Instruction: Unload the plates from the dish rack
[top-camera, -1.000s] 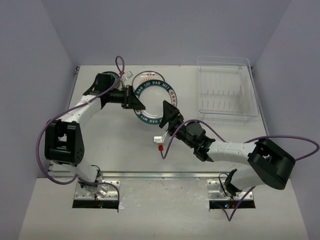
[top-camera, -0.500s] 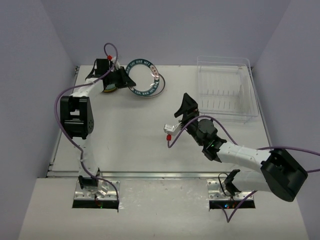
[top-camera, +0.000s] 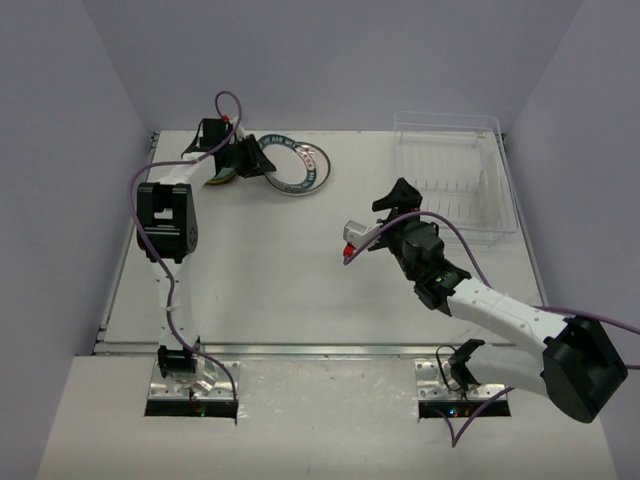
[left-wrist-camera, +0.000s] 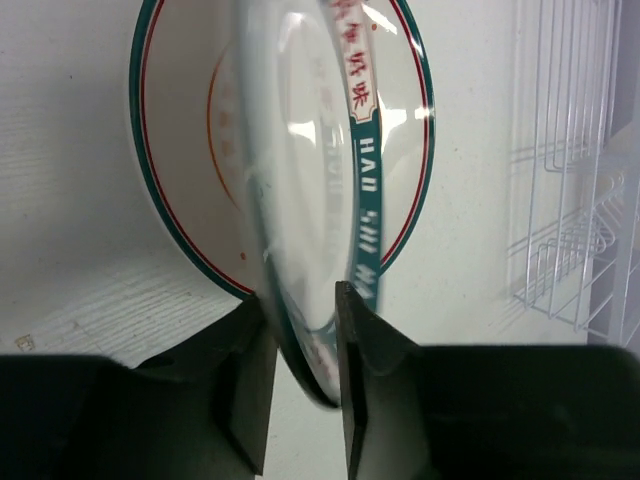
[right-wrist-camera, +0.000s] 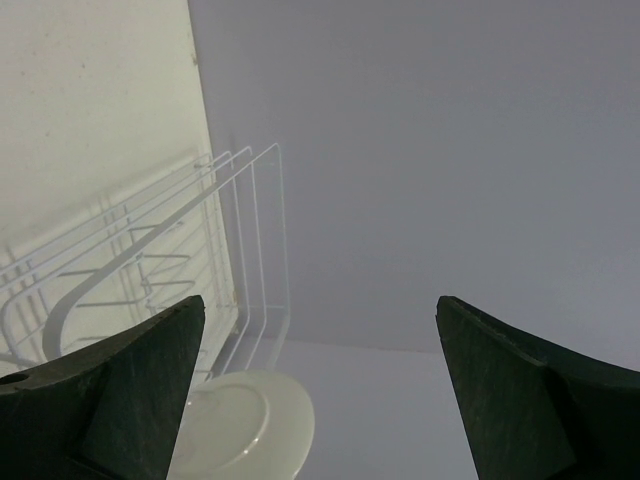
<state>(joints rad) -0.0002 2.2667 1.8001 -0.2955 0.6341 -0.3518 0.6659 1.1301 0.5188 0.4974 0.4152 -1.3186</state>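
**Left gripper** (left-wrist-camera: 303, 295): left of centre, toward the back of the table (top-camera: 280, 290). Its jaws stand narrowly apart, one on each side of a plate's rim. Whether they pinch the rim or only flank it cannot be told.

**Lettered plate** (left-wrist-camera: 300, 190): white, with a teal lettered band. Its near rim runs down between the left jaws and close to both. The rest reaches away from the fingers and overlaps the second plate.

**Second plate** (left-wrist-camera: 180, 150): teal rim with a red line inside it. It lies behind the lettered plate, beyond the fingertips.

**Rack** (top-camera: 450, 185): at the far right of the table, well apart from both plates.

**Right gripper** (right-wrist-camera: 318, 305): raised near the rack, jaws spread wide with nothing between them.

**White plate** (right-wrist-camera: 240, 425): by the rack's wires, beyond the right jaws and nearer the left-hand finger.
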